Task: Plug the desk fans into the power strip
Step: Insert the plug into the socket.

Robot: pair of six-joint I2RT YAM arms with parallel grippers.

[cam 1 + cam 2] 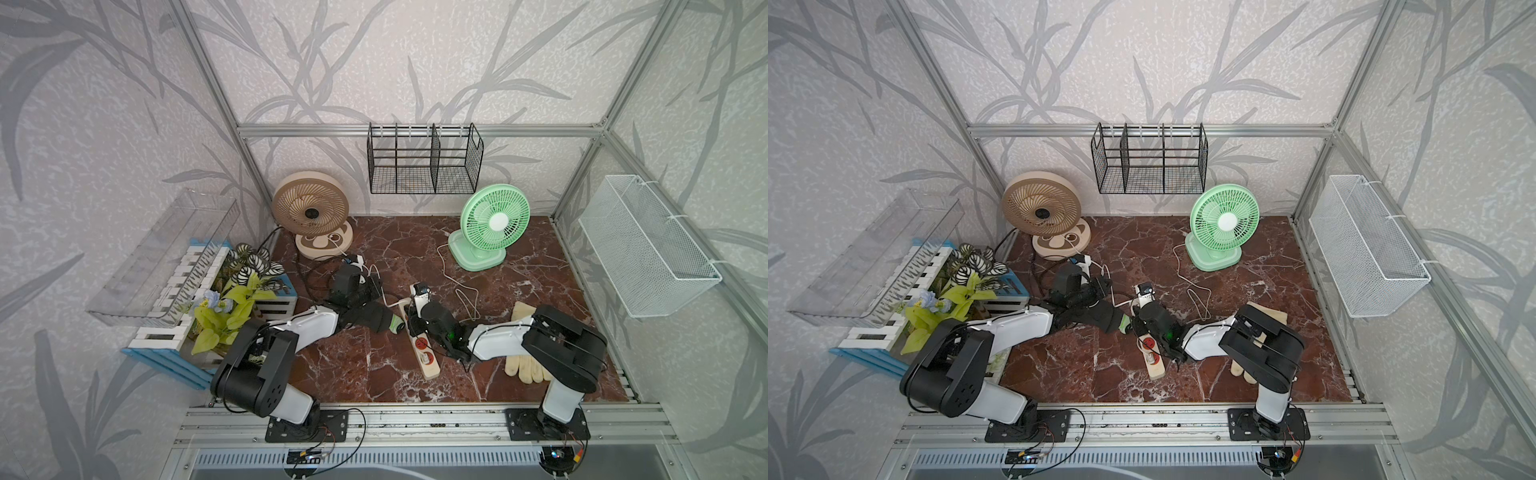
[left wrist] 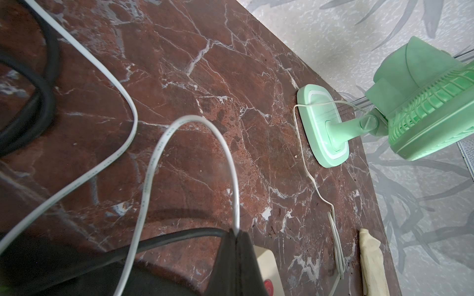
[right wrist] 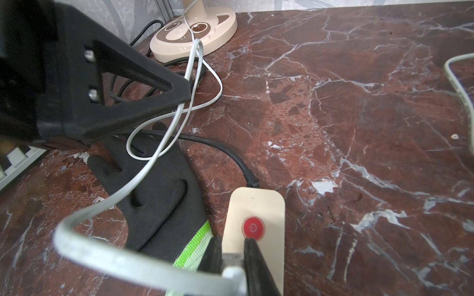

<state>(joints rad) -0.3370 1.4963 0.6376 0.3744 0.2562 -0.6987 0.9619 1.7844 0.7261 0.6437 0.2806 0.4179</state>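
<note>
Blue-white crate (image 1: 153, 334) at L edge held fake plants (image 1: 232, 299). Clear tray (image 1: 166, 257), black wire rack (image 1: 424, 162) and white mesh basket (image 1: 648, 245) hung on walls. Power strip (image 1: 428, 361) lay mid-front on marble table (image 1: 365, 357), betw. both arms: cream bar, round red sockets, red button (image 3: 252, 228) at far end w/ black cord (image 3: 250, 179). L gripper (image 2: 234, 243) was pinched onto beige fan's (image 1: 311, 208) white cord (image 2: 159, 143). R gripper (image 3: 232, 252) clamped white plug (image 3: 233, 275) over button end.

You see a robot lab dressed like a home: metal frame bars (image 1: 415, 130), leaf wallpaper (image 1: 374, 62), two robot arms (image 1: 309, 328) (image 1: 498, 338) bolted to a rail (image 1: 415, 417) by the table (image 1: 332, 374).
</note>
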